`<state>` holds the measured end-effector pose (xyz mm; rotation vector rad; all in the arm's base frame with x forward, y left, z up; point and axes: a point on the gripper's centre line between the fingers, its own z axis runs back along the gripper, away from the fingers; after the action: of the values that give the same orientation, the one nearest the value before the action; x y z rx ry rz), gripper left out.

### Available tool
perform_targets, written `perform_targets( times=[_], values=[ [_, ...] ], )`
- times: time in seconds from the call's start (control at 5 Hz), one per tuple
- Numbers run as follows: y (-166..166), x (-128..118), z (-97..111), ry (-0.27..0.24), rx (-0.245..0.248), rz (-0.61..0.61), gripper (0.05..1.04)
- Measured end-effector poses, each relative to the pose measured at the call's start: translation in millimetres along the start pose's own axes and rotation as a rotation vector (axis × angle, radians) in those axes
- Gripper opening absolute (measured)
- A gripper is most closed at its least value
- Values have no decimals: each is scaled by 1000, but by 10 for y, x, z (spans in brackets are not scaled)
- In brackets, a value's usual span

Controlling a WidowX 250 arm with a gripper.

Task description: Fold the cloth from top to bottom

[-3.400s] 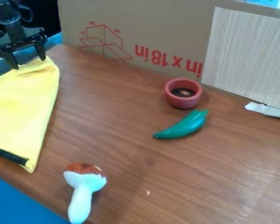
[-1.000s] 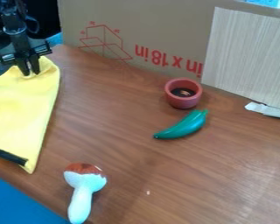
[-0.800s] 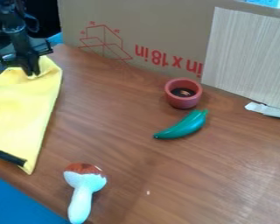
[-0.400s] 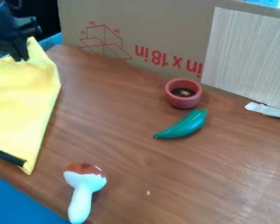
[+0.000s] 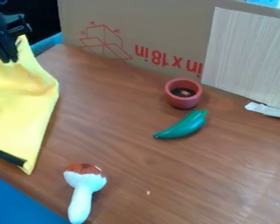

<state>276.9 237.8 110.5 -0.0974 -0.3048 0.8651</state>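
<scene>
At the upper left of the camera view, my black gripper (image 5: 10,60) is shut on the top edge of the yellow cloth (image 5: 19,109). That edge is lifted off the table, with a pointed corner standing up just right of the fingers. The rest of the cloth lies along the table's left side, its far left part cut off by the view's edge. A black strip crosses its lower end.
A toy mushroom (image 5: 84,188) lies right of the cloth's lower end. Farther right are a green pepper (image 5: 184,126) and a small red bowl (image 5: 183,101). A cardboard panel (image 5: 148,26) stands along the back, with a white object (image 5: 270,110) at the right.
The gripper has closed on the cloth's top edge, then risen and moved left, drawing that edge up off the table. The mushroom, pepper and bowl have stayed put.
</scene>
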Motion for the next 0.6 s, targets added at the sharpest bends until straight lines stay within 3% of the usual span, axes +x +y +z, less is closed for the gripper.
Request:
perform_targets(
  times=[0.6],
  values=[
    [56,-855,335,29,-24,-114,55]
  ],
)
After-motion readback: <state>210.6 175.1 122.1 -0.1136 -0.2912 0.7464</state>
